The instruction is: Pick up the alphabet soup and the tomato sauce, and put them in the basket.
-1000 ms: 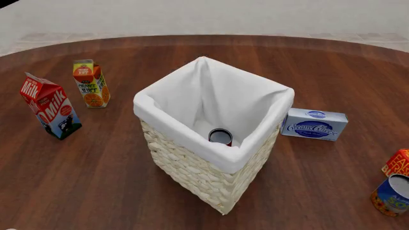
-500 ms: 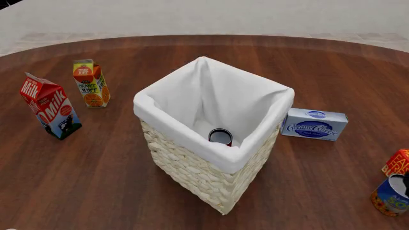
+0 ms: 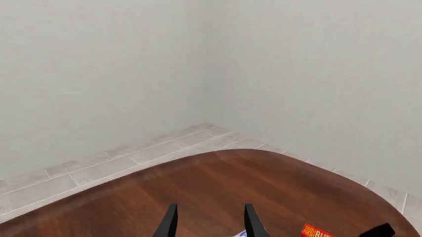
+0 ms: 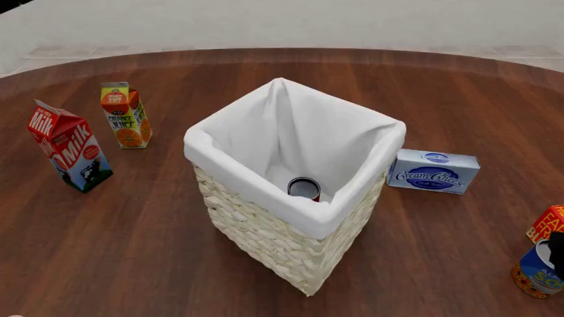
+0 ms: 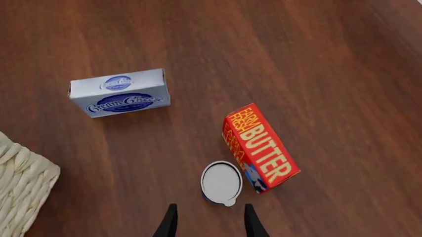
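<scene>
The basket (image 4: 264, 218) stands in the middle of the table. The tomato sauce (image 4: 304, 188) can lies inside it on the bottom, showing its silver top and red side. The alphabet soup (image 4: 535, 272) stands upright at the table's right edge, and in the right wrist view (image 5: 221, 181) its silver top shows. My right gripper (image 5: 207, 224) is open above the soup, its fingers (image 5: 170, 222) apart and clear of the can. A dark tip of it shows in the front view (image 4: 557, 247). My left gripper (image 3: 208, 224) is open, empty and raised, facing the wall.
A red butter box (image 5: 262, 148) lies touching the soup can, and it also shows in the front view (image 4: 548, 224). A cream cheese box (image 4: 434, 171) lies right of the basket. A milk carton (image 4: 69, 145) and an orange juice carton (image 4: 125, 114) stand at the left.
A dark part of my right gripper has come into the front view at the right edge, over the alphabet soup. The objects have not moved.
</scene>
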